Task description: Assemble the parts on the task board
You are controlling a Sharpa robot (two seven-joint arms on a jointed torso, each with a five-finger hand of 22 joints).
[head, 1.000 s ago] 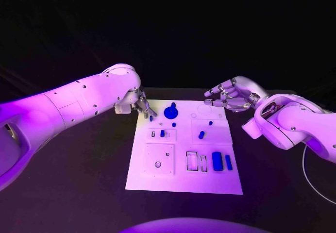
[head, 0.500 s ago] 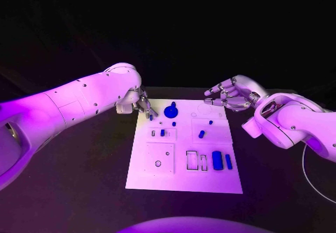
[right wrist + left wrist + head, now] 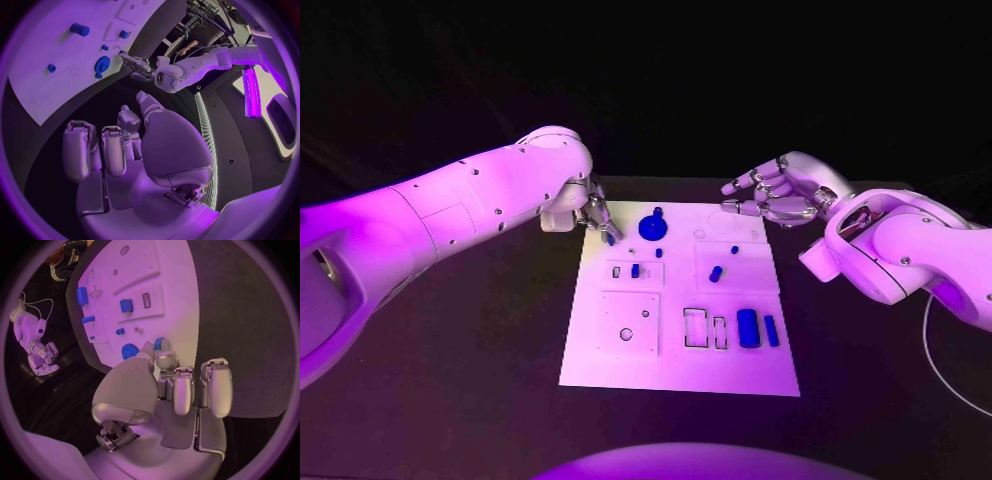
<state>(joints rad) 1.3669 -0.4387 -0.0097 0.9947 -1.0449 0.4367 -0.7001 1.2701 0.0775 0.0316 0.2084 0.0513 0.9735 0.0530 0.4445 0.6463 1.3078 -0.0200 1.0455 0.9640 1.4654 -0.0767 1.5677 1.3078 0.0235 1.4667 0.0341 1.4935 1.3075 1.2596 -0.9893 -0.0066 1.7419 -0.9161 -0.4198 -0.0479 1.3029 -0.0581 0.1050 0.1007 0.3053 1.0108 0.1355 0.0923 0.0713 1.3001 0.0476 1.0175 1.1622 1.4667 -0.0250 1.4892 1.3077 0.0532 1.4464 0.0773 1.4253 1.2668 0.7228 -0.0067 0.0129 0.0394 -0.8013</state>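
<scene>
Two silver hands hover at the white rectangular task board's (image 3: pixel 678 385) far end; left hand (image 3: pixel 596 218) reaches for a small blue cylindrical part (image 3: pixel 159 343); right hand (image 3: pixel 769 198) loosely curled, holding nothing.

Two white arms reach in toward the task board (image 3: pixel 678 375) from opposite sides.

The left hand (image 3: pixel 596 217) hangs at the board's far left corner, fingertips (image 3: pixel 162 346) around a small blue part (image 3: pixel 158 343) still on the white surface. The right hand (image 3: pixel 772 198) hovers off the board's far right corner, fingers (image 3: pixel 115 150) loosely curled and apart, with nothing in them.
</scene>
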